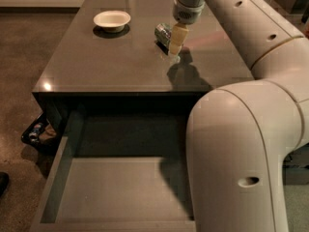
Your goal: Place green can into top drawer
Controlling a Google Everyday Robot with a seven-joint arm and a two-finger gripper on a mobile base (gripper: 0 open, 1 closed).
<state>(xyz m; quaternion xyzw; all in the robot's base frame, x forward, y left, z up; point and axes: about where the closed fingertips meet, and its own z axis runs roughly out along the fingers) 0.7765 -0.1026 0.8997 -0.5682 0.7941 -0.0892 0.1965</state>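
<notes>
The green can (162, 32) is on the far part of the dark desk top (106, 64), tilted with a shiny end facing left. My gripper (175, 43) reaches down from above and is open near the can, a little way above the desk. The top drawer (120, 192) is pulled out wide below the desk's front edge. Its light grey floor is bare, and my arm's large white elbow (241, 158) covers its right part.
A white bowl (112, 20) stands at the desk's far left. A dark bin with small items (36, 132) sits on the floor left of the drawer. The brown floor runs along the left side.
</notes>
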